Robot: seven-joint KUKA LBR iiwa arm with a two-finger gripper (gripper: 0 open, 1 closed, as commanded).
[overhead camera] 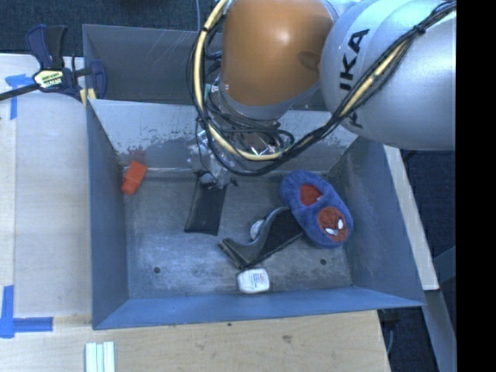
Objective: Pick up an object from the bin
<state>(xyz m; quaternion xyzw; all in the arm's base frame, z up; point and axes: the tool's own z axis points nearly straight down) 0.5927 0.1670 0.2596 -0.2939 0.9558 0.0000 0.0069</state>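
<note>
The silver arm (403, 76) is reaching in from the right of the camera view, its thick last link lying across the upper right and bearing black lettering. The wrist is bending downward under a rounded orange cover (271, 41). Yellow and black cables (232, 142) are looping around beneath that cover and trailing back along the arm. Below them the tool (204, 208) is hanging down, a dark, narrow form pointing towards the lower left and tilting slightly off vertical.
</note>
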